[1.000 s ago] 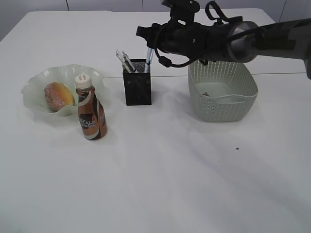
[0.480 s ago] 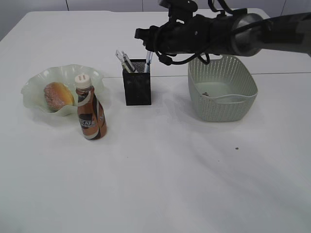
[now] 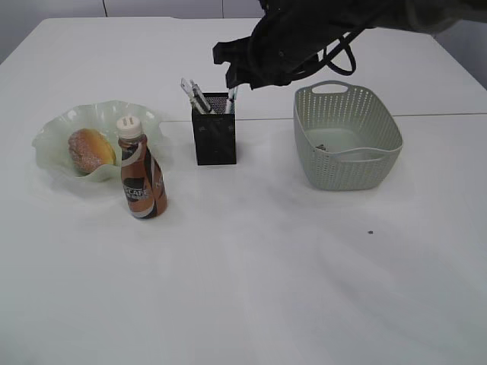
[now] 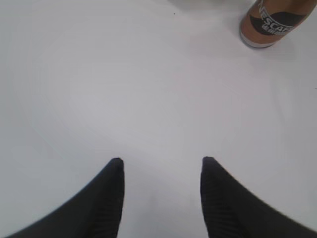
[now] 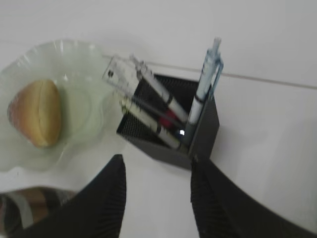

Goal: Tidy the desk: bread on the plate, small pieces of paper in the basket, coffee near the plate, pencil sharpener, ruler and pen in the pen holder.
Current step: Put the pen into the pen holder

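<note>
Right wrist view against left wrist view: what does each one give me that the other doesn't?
Only the right wrist view shows the pen holder with the ruler and a pen standing in it, plus the bread on the plate, framed by the open, empty right gripper. Only the left wrist view shows the left gripper, open and empty over bare desk. Both catch part of the coffee, at a frame edge, and white desk surface.

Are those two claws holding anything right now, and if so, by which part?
Nothing is held. The left claw hangs open over bare desk; the right claw is open above the pen holder, with no object between its fingers.
</note>
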### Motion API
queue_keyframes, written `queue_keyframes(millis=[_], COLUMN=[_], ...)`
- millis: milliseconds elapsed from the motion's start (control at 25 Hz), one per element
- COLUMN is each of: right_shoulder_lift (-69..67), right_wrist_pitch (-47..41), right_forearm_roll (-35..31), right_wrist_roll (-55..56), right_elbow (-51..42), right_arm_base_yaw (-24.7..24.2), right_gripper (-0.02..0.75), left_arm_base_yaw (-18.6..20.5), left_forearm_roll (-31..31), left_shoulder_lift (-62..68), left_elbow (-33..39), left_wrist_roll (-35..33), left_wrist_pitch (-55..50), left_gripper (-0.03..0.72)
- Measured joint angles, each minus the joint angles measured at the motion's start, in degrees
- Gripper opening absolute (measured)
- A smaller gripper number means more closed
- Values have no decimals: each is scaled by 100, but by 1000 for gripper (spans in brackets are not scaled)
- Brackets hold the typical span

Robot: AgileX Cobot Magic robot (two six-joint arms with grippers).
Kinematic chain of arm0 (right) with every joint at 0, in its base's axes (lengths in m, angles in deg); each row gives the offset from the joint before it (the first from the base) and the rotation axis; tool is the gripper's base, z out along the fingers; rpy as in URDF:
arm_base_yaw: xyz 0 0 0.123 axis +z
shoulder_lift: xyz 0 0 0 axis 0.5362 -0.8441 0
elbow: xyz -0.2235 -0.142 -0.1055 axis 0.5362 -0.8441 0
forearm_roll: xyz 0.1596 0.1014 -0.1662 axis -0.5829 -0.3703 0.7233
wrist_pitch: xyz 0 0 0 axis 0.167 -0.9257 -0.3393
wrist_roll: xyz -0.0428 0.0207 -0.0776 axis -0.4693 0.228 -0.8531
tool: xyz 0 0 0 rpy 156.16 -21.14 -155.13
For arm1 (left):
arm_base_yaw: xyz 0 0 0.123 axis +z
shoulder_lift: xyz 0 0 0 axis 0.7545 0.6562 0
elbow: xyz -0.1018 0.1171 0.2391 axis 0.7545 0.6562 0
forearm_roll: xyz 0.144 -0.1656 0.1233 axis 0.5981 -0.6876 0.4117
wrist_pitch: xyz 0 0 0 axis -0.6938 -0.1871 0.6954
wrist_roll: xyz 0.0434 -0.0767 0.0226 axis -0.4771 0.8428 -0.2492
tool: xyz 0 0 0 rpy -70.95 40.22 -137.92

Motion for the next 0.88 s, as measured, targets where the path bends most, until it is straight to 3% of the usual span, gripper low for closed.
queue_keyframes(millis=[200,480,880], right_shoulder_lift=[207,311,338], right_wrist_pitch=[-1515,-2806,-3482], right_forearm_roll=[148,699,842], right_wrist_roll=[-7,-7,-7], right_elbow=[0,0,0], right_arm_base_yaw=[0,-54,-1045], right_gripper=[321,277,258], left_arm_base_yaw=[0,0,0], left_forearm_roll=[0,0,10], left_shoulder_lift=[0,0,0], left_elbow=[0,0,0], left_wrist_roll=[0,0,0], left_wrist_pitch=[-137,-415,-591], left_gripper=[370,370,370])
